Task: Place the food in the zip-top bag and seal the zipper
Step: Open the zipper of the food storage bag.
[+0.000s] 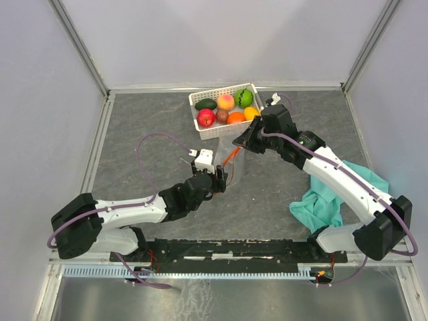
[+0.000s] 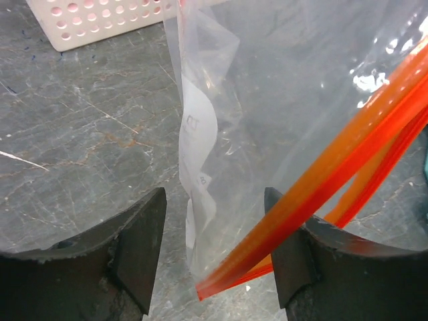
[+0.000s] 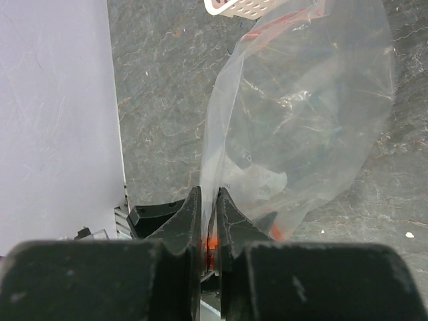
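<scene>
**Bag held up mid-desk, fruit in the basket**

On my overhead feed the clear, crinkly zip-top plastic bag (image 1: 237, 164) is lifted off the grey stone-patterned desk (image 1: 147, 114) near its middle, just on the near side of the white perforated plastic basket (image 1: 194, 110). The basket sits by the far edge, a little right of centre. It holds all the small round toy fruit: a red apple (image 1: 206, 118), a peach (image 1: 226, 101), a green striped melon (image 1: 244, 97), a dark green avocado (image 1: 206, 104), an orange (image 1: 235, 118), a second, yellower orange (image 1: 251, 112) and a small brown fruit (image 1: 222, 115). I see nothing inside the bag.

From the right wrist camera, the right jaws are pressed together on the bag's edge, with a bit of the thin orange-red zipper strip (image 3: 211, 242) showing between them. From the left wrist camera, the left jaws stand apart, with the bag's corner and the zipper strip hanging between them. The strip crosses in front of one finger, but I cannot tell whether it touches.

A crumpled teal cloth (image 1: 328, 200) lies near the right edge, toward the near right corner.
</scene>
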Robot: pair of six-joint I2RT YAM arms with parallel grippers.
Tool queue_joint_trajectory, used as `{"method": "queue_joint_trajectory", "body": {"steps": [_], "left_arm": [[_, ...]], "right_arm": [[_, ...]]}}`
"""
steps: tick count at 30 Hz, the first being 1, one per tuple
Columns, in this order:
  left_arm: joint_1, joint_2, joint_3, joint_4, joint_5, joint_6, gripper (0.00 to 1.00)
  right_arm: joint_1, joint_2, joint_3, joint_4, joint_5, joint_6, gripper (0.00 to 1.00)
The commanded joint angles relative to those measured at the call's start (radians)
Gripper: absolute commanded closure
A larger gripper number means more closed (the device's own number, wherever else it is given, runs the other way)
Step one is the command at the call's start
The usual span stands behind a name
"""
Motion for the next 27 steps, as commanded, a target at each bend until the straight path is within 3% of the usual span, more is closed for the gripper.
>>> {"method": "queue_joint_trajectory", "body": {"steps": [1,4,12,21,27], "left_arm": [[-0.006,-0.004,0.014,0.081,-0.073,0.062,0.38],[-0.005,-0.036,0.015,0.04,-0.073,0.065,0.49],[-0.004,-0.137,0.05,-0.176,-0.054,0.009,0.97],[-0.004,-0.177,0.213,-0.581,-0.059,-0.248,0.97],[-0.002,-0.125,0.35,-0.84,-0.065,-0.413,0.97]], "right_arm": [[0.004,-0.001,0.001,0.027,0.01,-0.002,0.87],[0.005,-0.007,0.003,0.008,0.036,-0.024,0.84],[0.004,-0.003,0.018,-0.02,0.065,-0.118,0.76],[0.005,-0.069,-0.011,0.046,0.034,-0.235,0.46],[0.009,-0.163,-0.093,0.117,0.004,-0.3,0.33]]}}
